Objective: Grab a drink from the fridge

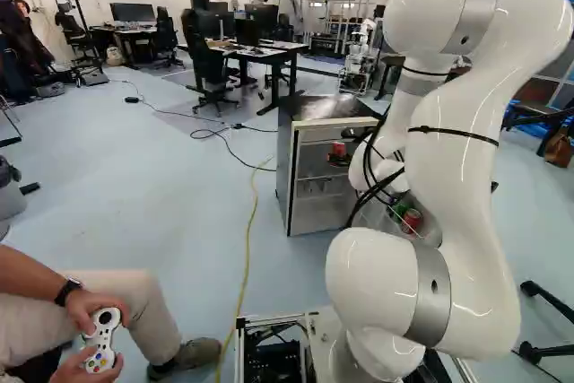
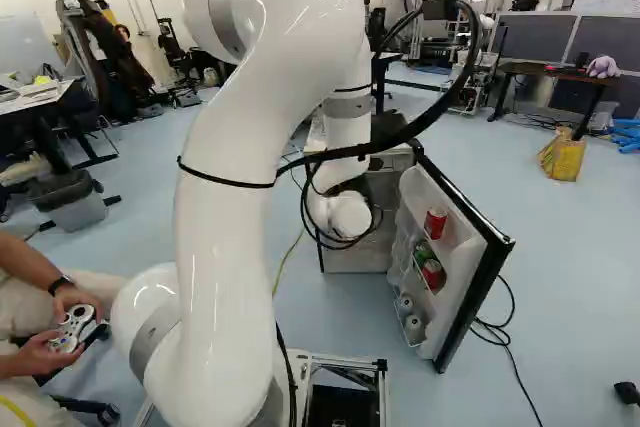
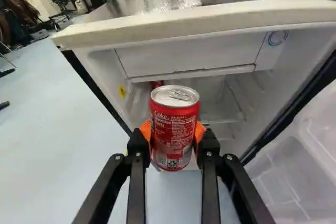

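"Red can (image 3: 175, 129): its position?"
"Upright, at the open front of the fridge (image 3: 194, 22)."
"State of the tool (image 1: 339, 158)?"
"Closed on the can, 2 orange pads (image 3: 146, 129) against opposite sides."

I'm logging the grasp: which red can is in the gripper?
The can held upright between the gripper's orange pads; the red cans on the fridge's open door are not gripped.

I see a black office chair (image 1: 208, 60) beside a desk (image 1: 276, 55), and one yellow cable (image 1: 247, 244) which lies on the floor (image 1: 179, 195). In my right base view, a purple soft toy (image 2: 603, 67) sits on a table (image 2: 530, 69), near a yellow bag (image 2: 567, 159).
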Robot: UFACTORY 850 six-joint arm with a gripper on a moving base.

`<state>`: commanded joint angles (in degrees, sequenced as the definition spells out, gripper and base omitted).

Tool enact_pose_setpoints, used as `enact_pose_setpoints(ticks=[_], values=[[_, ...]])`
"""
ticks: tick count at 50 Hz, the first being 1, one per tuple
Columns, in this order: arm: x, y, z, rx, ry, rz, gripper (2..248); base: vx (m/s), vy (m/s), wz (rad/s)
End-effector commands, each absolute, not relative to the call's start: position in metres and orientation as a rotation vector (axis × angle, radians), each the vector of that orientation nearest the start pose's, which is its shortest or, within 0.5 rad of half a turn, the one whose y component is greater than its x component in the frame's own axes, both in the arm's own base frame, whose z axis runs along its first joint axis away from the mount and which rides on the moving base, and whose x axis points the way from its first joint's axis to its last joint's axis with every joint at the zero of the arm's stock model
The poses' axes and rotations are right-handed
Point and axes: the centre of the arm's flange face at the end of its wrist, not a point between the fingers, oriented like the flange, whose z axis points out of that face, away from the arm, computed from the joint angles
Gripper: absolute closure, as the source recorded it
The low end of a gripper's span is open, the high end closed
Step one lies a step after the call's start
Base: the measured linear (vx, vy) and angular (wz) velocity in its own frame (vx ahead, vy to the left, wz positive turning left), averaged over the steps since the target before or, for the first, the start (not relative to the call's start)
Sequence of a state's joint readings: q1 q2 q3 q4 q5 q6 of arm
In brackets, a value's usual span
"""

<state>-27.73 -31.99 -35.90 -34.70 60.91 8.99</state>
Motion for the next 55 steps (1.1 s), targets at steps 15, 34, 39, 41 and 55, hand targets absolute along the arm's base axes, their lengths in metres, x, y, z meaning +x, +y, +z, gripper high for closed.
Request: enact_pose_setpoints(ticks=[15, 34, 39, 41, 55], values=[[0.420, -0.172, 0.259, -2.567, 0.044, -1.653, 153, 0.000, 0.000, 0.000], [0.418, -0.167, 0.281, -2.561, 0.092, -1.723, 153, 0.000, 0.000, 0.000], [0.417, -0.166, 0.287, -2.558, 0.105, -1.741, 153, 0.000, 0.000, 0.000], [0.417, -0.165, 0.289, -2.557, 0.110, -1.748, 153, 0.000, 0.000, 0.000], [0.416, -0.160, 0.306, -2.544, 0.142, -1.799, 153, 0.000, 0.000, 0.000]])
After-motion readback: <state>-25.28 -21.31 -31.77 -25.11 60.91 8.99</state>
